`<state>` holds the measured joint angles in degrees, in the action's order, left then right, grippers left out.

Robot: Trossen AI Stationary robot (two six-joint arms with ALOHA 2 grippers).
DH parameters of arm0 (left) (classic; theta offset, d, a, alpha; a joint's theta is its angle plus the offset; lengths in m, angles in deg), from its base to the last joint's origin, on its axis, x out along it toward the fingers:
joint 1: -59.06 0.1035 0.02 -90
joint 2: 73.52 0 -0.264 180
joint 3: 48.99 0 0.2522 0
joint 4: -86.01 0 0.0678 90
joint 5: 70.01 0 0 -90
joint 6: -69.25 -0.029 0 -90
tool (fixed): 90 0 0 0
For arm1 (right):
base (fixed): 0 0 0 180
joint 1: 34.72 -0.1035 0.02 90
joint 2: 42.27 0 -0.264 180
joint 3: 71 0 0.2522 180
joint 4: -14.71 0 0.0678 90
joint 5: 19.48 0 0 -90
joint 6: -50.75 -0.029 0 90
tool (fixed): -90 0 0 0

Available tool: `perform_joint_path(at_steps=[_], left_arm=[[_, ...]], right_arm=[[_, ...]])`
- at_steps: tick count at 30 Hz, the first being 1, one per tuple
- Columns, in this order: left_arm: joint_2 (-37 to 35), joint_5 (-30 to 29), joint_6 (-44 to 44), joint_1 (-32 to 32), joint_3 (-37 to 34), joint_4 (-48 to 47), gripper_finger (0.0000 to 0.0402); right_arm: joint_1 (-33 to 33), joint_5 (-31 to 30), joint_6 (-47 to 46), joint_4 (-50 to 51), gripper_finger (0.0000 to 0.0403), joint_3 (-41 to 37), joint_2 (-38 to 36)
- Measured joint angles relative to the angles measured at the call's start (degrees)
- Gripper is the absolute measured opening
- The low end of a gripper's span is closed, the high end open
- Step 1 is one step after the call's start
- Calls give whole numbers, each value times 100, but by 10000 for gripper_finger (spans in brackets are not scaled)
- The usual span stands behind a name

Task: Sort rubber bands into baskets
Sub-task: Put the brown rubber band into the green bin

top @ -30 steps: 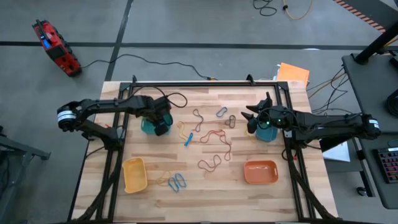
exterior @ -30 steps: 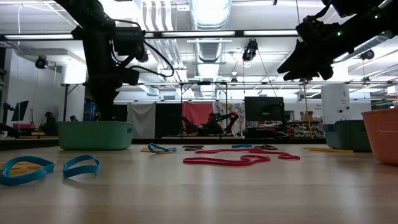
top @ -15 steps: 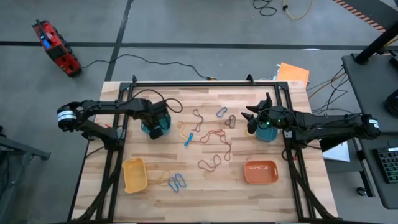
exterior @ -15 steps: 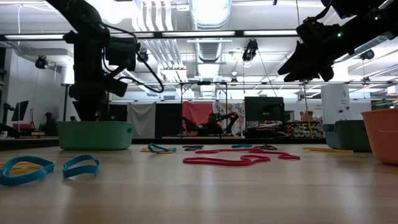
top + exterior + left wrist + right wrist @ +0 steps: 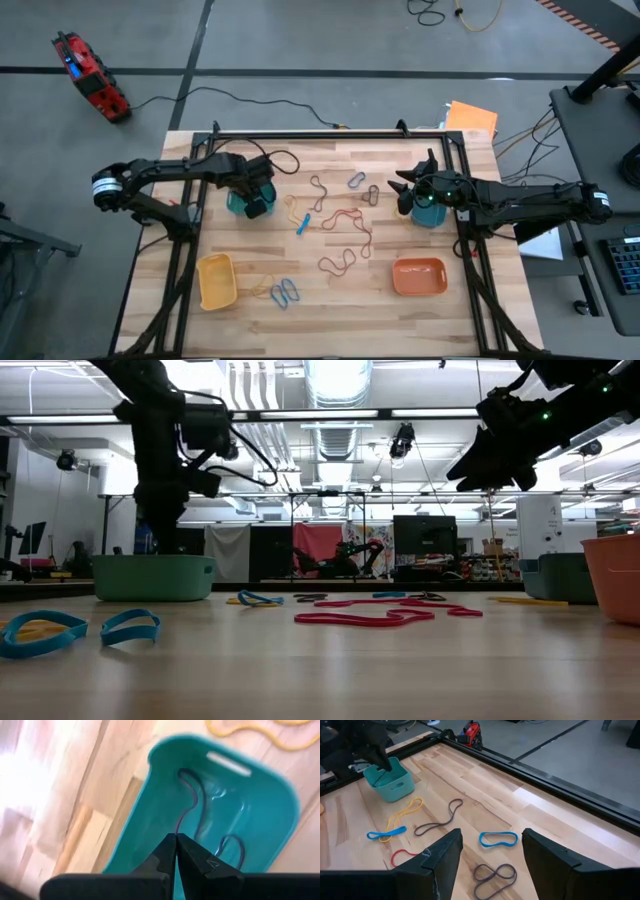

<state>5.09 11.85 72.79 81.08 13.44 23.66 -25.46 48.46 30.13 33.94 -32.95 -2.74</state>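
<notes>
in the left wrist view the left gripper (image 5: 175,836) hangs just above the teal-green basket (image 5: 260,815), its fingers pressed together on a dark thin band that hangs down into the basket; that reads as a band about to be dropped in, so one more loop is nearly sorted and this arm is soon free for the next. in the low view two blue bands (image 5: 130,626) lie nearest on the table (image 5: 320,670), then a red-brown band (image 5: 370,618), with the teal-green basket (image 5: 152,577) farther back under the left arm

from above, the left gripper (image 5: 257,203) sits over the teal-green basket (image 5: 236,203) at the table's far left. compared with half a second ago the arm's wrist has swung back a little and risen, returning close to the pose of a second ago, and its fingers have stayed closed throughout. the loose bands mid-table, red-brown (image 5: 345,216), blue (image 5: 303,225) and yellow (image 5: 291,206), have not moved, nor have the yellow basket (image 5: 216,280) and orange basket (image 5: 419,276)

the right gripper (image 5: 490,855) waits with its fingers about half open and empty, above the table beside the blue basket (image 5: 426,213), a blue band (image 5: 498,838) and a grey band (image 5: 494,874) ahead of it; it has not moved over the second
</notes>
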Motion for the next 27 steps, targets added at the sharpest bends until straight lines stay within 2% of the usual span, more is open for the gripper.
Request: perform_joint_path(at_steps=[12,20,27], left_arm=[[694,125,58,0,-51,-265,0],[787,-3,1,0,-51,-238,1],[783,-33,1,0,-18,-199,43]], right_arm=[[0,0,-57,3,201,0,0],[0,0,-50,7,201,0,0],[0,0,-44,7,201,0,0]])
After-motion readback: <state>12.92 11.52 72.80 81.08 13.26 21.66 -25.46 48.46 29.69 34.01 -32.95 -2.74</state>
